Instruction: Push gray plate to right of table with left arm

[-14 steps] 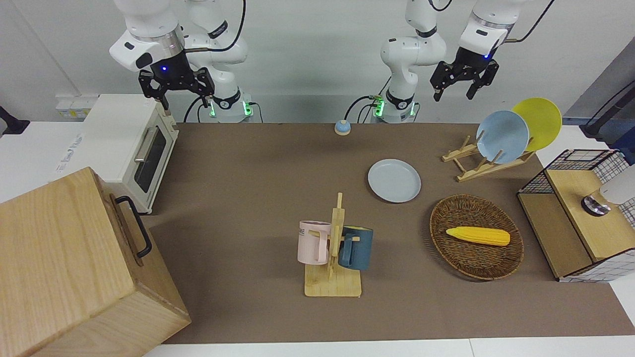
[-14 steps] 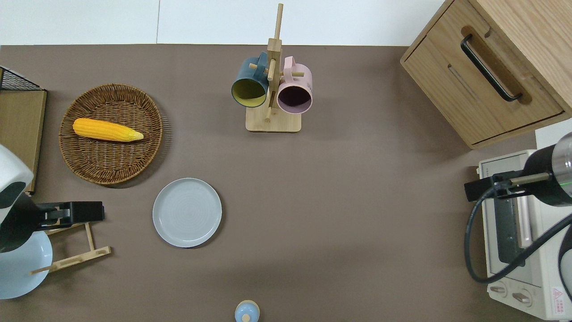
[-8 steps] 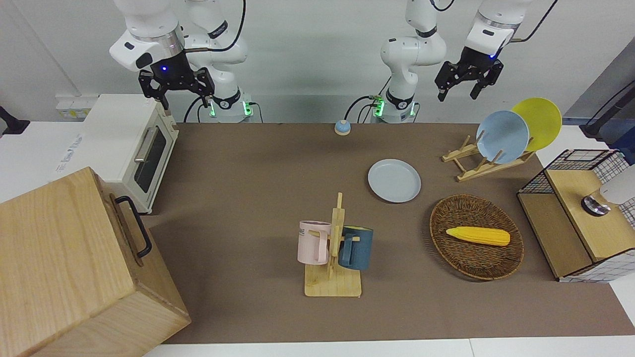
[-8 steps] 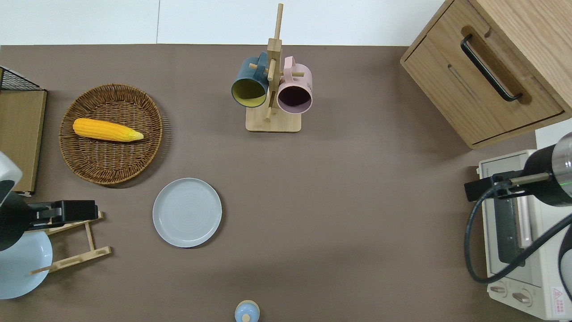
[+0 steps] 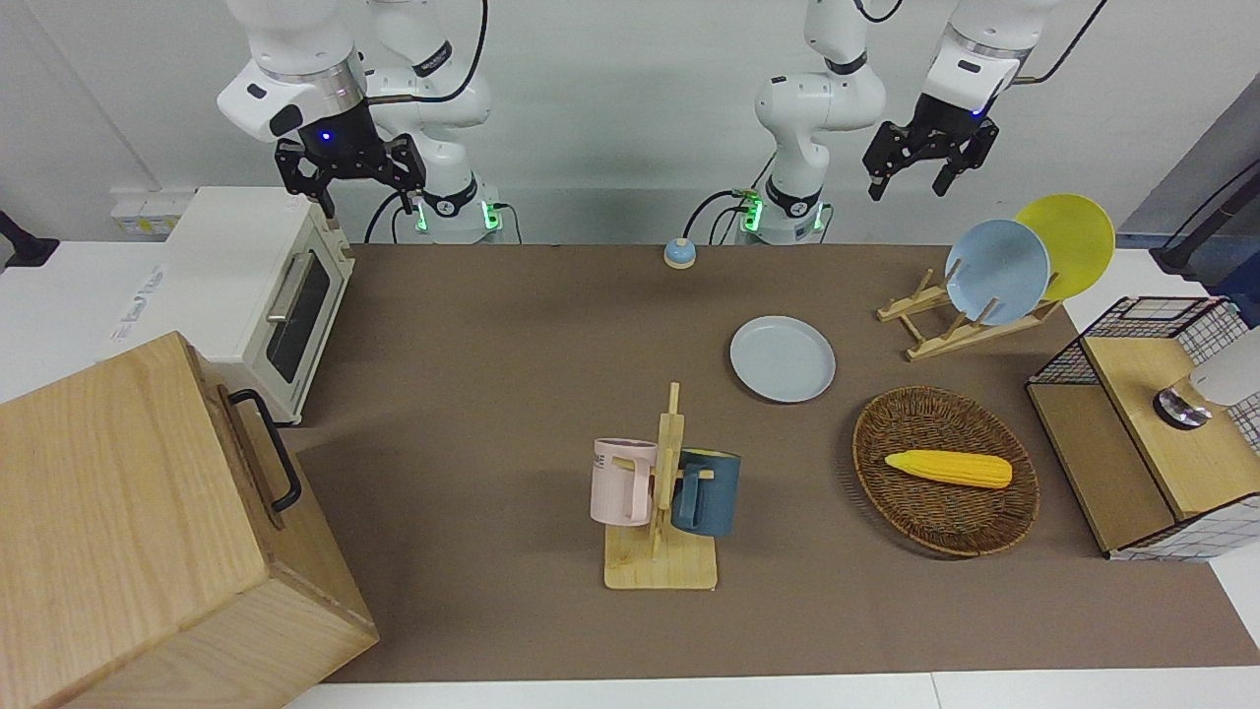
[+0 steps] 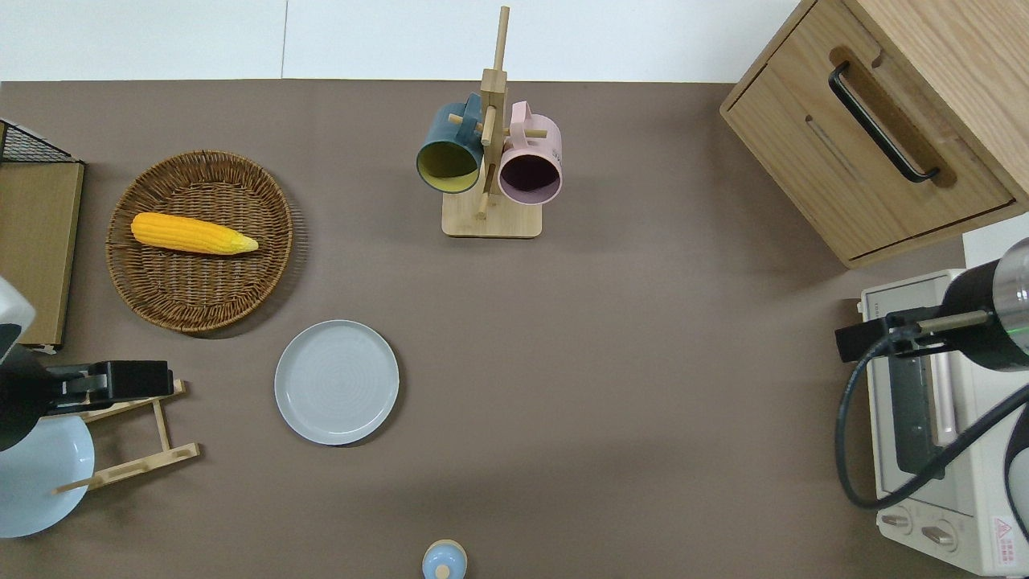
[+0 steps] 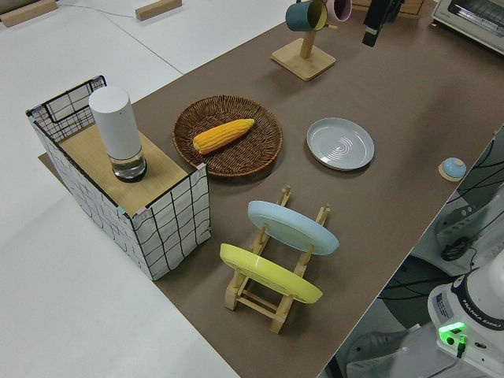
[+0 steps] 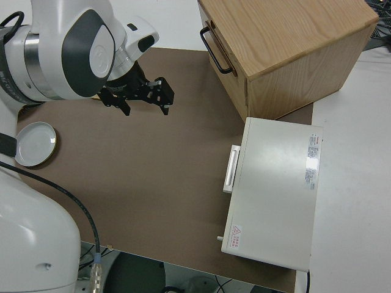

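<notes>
Left gripper [image 5: 926, 167], upper right of front view, holds still over plate rack [image 5: 960, 320]; jaws open, empty. Gray plate [image 5: 783, 358] unmoved mid-counter [image 5: 512, 325], beside basket [image 5: 945, 483]. Push not started. Right arm parked.

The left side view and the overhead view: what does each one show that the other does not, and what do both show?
Only the left side view shows the white cylinder on the wire-sided box and the yellow plate. Only the overhead view shows the left gripper, open over the plate rack. Both show the gray plate, the corn in the wicker basket, and the mug stand.
</notes>
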You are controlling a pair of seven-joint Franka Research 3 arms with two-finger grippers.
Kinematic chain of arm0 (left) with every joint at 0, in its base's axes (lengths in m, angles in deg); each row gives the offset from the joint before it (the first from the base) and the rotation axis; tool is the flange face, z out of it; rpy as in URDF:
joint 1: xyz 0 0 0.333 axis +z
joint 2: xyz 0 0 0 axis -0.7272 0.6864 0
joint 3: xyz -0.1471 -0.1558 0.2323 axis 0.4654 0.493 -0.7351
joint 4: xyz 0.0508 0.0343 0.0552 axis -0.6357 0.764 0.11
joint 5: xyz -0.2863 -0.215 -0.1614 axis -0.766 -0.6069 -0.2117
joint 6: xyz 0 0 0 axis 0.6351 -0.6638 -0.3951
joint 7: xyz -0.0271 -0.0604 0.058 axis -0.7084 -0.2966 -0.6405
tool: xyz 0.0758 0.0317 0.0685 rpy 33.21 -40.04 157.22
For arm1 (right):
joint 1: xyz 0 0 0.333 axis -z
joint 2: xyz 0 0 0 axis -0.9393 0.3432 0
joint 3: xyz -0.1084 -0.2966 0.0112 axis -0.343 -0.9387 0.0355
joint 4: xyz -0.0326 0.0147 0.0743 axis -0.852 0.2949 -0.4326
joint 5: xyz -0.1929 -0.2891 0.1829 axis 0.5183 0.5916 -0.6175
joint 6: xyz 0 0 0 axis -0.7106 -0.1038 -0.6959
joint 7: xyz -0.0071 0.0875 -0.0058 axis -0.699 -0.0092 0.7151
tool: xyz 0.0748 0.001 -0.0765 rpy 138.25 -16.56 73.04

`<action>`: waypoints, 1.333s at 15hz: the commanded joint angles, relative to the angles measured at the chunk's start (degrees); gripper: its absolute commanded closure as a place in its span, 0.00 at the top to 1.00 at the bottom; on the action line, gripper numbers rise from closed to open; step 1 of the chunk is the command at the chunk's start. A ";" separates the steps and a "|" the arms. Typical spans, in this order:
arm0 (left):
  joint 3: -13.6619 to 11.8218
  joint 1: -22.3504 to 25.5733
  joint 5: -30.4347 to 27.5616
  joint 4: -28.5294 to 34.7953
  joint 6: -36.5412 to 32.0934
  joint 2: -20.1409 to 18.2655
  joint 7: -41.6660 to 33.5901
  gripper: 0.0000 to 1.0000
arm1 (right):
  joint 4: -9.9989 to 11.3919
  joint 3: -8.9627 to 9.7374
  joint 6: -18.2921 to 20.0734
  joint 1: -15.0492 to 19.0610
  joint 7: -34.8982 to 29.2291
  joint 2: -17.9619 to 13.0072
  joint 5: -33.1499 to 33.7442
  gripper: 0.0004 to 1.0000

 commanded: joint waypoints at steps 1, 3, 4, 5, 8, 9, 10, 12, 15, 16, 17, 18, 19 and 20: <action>-0.42 0.08 1.14 -0.69 -1.74 0.09 -0.25 0.99 | -0.03 1.09 0.82 1.35 0.46 -0.63 0.57 1.00; -0.43 0.08 1.14 0.28 -1.91 -0.09 -0.43 0.99 | -0.03 1.09 0.82 1.35 0.46 -0.54 0.48 1.00; -0.43 0.08 1.14 1.24 -1.92 -0.17 -0.52 0.99 | -0.03 1.09 0.82 1.35 0.46 -0.54 0.57 1.00; -0.60 0.08 1.14 2.21 -1.83 -0.18 -0.69 0.99 | -0.03 1.09 0.82 1.35 0.46 -0.54 0.48 1.00; -1.30 0.08 1.05 4.50 -0.69 -0.70 -0.70 0.99 | -0.03 1.09 0.82 1.35 0.46 -0.54 0.48 1.00; -1.91 -0.01 1.05 5.20 -0.42 -0.70 -0.78 0.99 | -0.03 1.09 0.82 1.35 0.46 -0.54 0.48 1.00; -2.01 -0.01 0.97 5.64 0.27 -0.96 -1.39 0.99 | -0.03 1.09 0.82 1.35 0.46 -0.54 0.48 1.00; -2.53 -0.01 0.79 7.30 1.86 -1.75 -1.84 0.99 | -0.03 1.09 0.82 1.35 0.46 -0.54 0.48 1.00; -3.06 -0.01 0.53 9.24 4.06 -2.28 -1.84 0.99 | -0.03 1.09 0.82 1.35 0.46 -0.54 0.57 1.00; -2.98 -0.36 0.53 10.47 4.24 -1.76 -1.84 0.99 | -0.03 1.09 0.82 1.35 0.46 -0.54 0.57 1.00; -2.89 -0.88 0.61 12.39 5.19 -1.15 -2.36 0.99 | -0.03 1.09 0.82 1.35 0.46 -0.54 0.57 1.00; -2.63 -0.97 0.79 14.67 7.55 -0.45 -3.24 0.99 | -0.03 1.09 0.82 1.35 0.46 -0.54 0.48 1.00; -2.62 -0.89 0.79 16.61 9.49 -0.44 -3.59 0.99 | -0.03 1.09 0.82 1.35 0.46 -0.54 0.48 1.00; -2.62 -0.71 0.79 17.50 10.21 -0.26 -3.60 0.99 | -0.03 1.09 0.82 1.35 0.46 -0.54 0.48 1.00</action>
